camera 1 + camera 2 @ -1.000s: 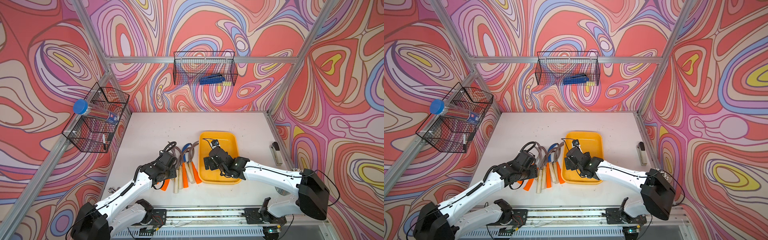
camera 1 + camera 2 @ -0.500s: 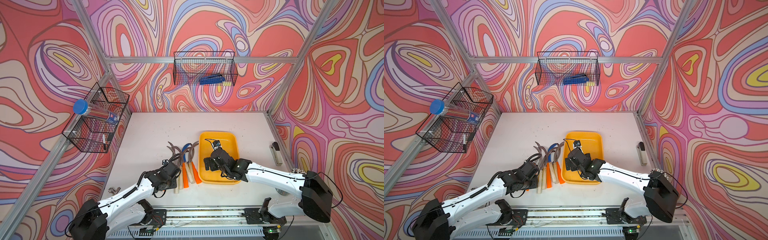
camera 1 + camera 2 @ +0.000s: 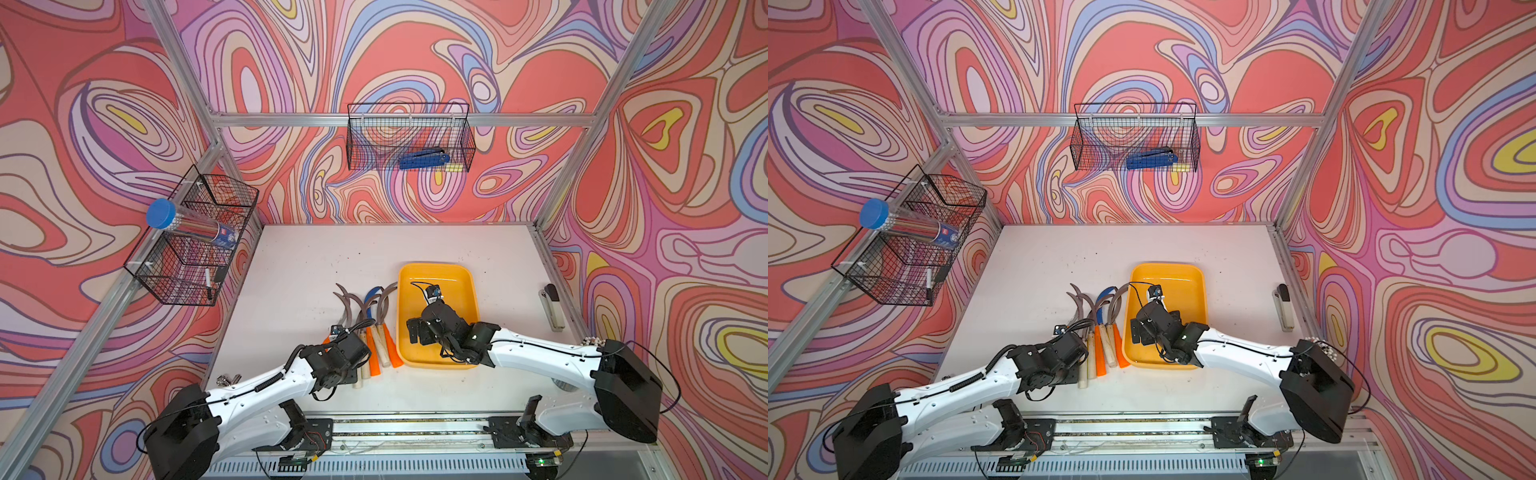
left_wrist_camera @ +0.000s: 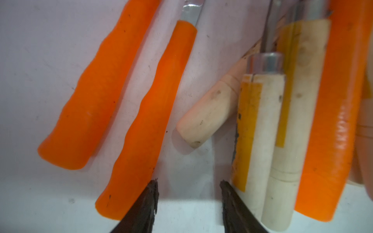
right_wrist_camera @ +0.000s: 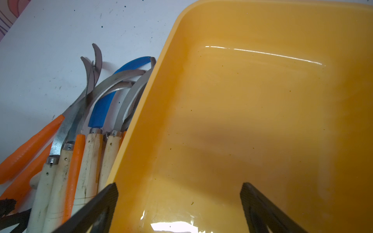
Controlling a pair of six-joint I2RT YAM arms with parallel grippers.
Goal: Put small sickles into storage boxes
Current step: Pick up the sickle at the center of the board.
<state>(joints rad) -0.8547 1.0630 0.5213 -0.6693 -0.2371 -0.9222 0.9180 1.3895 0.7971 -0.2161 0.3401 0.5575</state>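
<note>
Several small sickles lie bundled on the white table, blades to the back, against the left side of the yellow storage box. My left gripper hangs low over the handles' near ends. It is open, with only bare table between its fingers. An orange handle lies by one finger, a wooden handle by the other. My right gripper stands wide open over the box's near left part. The box's inside shows bare.
A black wire basket with a blue tool hangs on the back wall. Another basket on the left wall holds a blue-capped tube. A dark and grey stapler-like object lies by the right edge. Small metal bits lie at front left.
My left gripper has shifted toward the table's front, down over the handle ends, jaws slightly narrower. The right arm has barely moved.
</note>
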